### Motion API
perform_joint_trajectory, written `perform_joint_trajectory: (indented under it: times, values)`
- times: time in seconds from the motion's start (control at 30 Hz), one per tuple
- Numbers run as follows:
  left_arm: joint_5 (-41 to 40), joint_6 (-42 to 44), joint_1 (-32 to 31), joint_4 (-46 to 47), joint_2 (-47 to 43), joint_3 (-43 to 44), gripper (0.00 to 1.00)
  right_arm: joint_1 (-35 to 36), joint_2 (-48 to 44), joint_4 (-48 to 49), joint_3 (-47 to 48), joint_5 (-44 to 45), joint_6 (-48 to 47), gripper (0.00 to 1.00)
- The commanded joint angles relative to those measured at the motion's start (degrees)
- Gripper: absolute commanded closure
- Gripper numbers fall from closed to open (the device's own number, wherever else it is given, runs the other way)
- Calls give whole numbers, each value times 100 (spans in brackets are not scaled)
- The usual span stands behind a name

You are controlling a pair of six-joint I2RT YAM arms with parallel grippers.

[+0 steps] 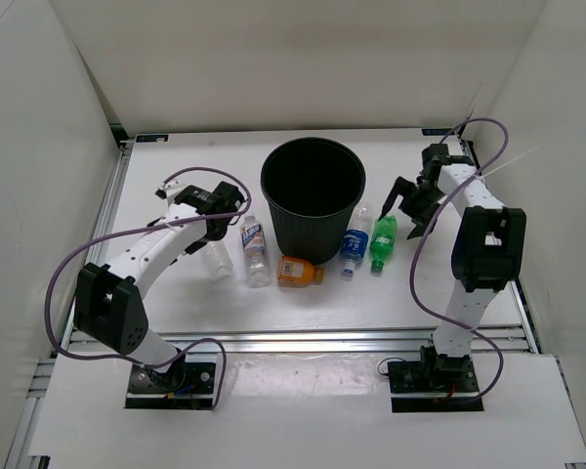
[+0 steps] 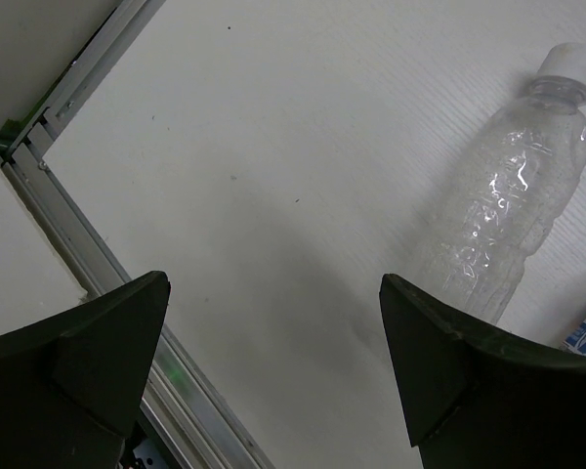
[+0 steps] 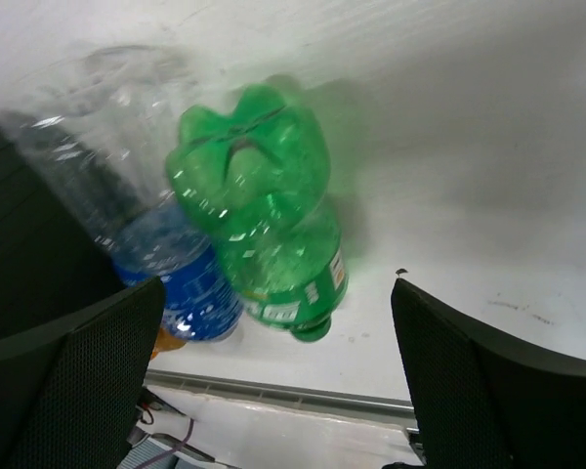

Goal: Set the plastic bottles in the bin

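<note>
The black bin (image 1: 313,200) stands upright at mid-table. Five plastic bottles lie in front of it: clear unlabelled (image 1: 217,258), white-labelled (image 1: 255,249), squat orange (image 1: 300,271), blue-labelled (image 1: 355,244) and green (image 1: 383,242). My left gripper (image 1: 215,227) hangs open over the unlabelled bottle (image 2: 503,215), which lies beside its right finger, outside the gap. My right gripper (image 1: 408,208) is open above the green bottle (image 3: 264,215). That bottle lies base-first toward it, touching the blue-labelled one (image 3: 161,244). Neither gripper (image 2: 273,283) (image 3: 278,283) holds anything.
An aluminium rail (image 2: 98,264) edges the table on the left, and another (image 3: 273,391) runs along the front. White walls enclose the table on three sides. The bin's dark wall (image 3: 20,225) is close to my right gripper's left finger.
</note>
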Motion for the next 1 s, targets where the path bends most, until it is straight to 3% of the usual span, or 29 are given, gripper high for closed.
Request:
perform_joint_trajectory:
  times: [0.0, 0.13, 0.3, 0.4, 0.43, 0.63, 0.8, 0.97]
  values:
    - [92, -103, -24, -409, -101, 75, 0, 10, 287, 171, -34, 229, -130, 0]
    - [93, -103, -24, -409, 41, 137, 0, 10, 568, 293, -94, 291, -69, 0]
    - [93, -103, 80, -409, 93, 294, 0, 10, 806, 346, -148, 344, -16, 10]
    - [146, -41, 134, -409, 216, 348, 0, 10, 859, 181, -96, 536, -16, 30]
    - [146, -41, 195, -409, 216, 408, 0, 10, 859, 110, -95, 651, 45, 45]
    - [207, -41, 248, -409, 269, 462, 0, 10, 62, -479, 106, 1477, 361, 77]
    - [260, -41, 301, -409, 322, 575, 0, 10, -870, -1147, 1043, 2058, 634, 88]
    - [364, 213, 301, -409, 322, 515, 0, 80, -1495, -1262, 2601, 1417, 714, 92]
